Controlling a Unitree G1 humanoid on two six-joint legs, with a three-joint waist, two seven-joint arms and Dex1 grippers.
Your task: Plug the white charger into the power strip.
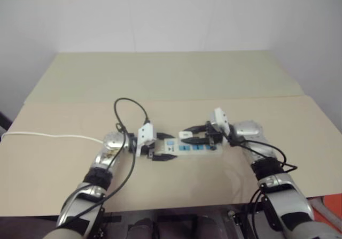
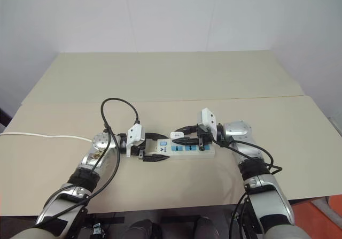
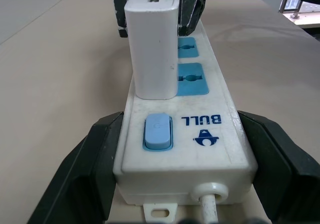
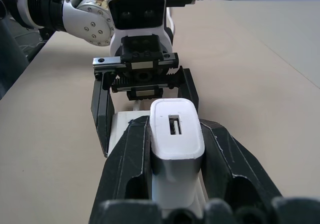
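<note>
We had the left gripper point(image 3: 182, 174) clamped across the switch end of the power strip point(image 3: 210, 126), pinning it flat on the table point(image 1: 171, 84) so it would not slide under a push. Our right gripper point(image 4: 176, 149) was closed on the white charger point(image 4: 176, 134), which stood upright over the socket beside the switch point(image 3: 157, 130). It looked seated against the strip's face, though we could not see the prongs to be sure.
</note>
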